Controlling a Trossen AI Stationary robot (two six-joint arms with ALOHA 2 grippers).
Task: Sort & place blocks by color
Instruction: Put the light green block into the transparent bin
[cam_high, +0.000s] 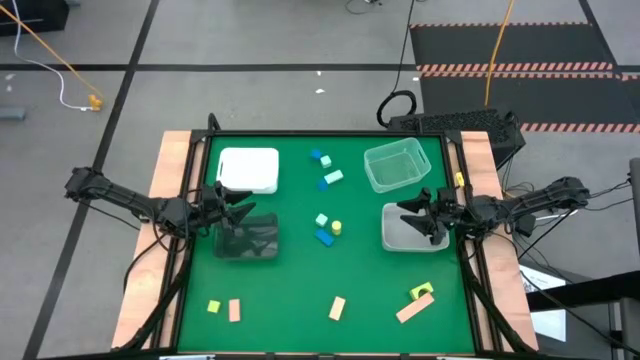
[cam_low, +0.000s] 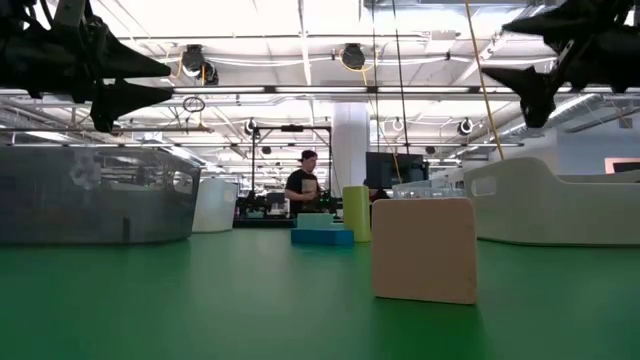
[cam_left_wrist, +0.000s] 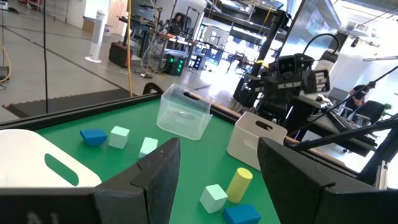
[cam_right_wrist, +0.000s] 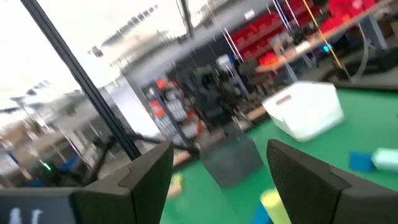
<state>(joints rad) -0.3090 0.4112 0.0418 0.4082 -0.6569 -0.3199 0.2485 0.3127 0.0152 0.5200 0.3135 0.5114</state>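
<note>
Several small blocks lie on the green table. In the middle are a blue one (cam_high: 317, 157), a teal one (cam_high: 333, 178), and a cluster of teal (cam_high: 322, 219), yellow (cam_high: 337, 227) and blue (cam_high: 325, 237). Near the front edge lie a yellow-green cube (cam_high: 214, 306), tan blocks (cam_high: 235, 311) (cam_high: 337, 308), a yellow-green piece (cam_high: 422, 292) and a tan bar (cam_high: 414, 308). My left gripper (cam_high: 240, 208) (cam_left_wrist: 219, 149) hangs open above the dark tray (cam_high: 248, 238). My right gripper (cam_high: 412, 218) (cam_right_wrist: 221, 152) hangs open above the grey tray (cam_high: 405, 228). Both are raised and hold nothing.
A white tray (cam_high: 248, 170) stands far left and a clear tray (cam_high: 397, 165) far right. In the low view a tan block (cam_low: 424, 250) stands close to the camera. Wooden rails border the table's sides. A person (cam_low: 303, 180) stands in the room beyond.
</note>
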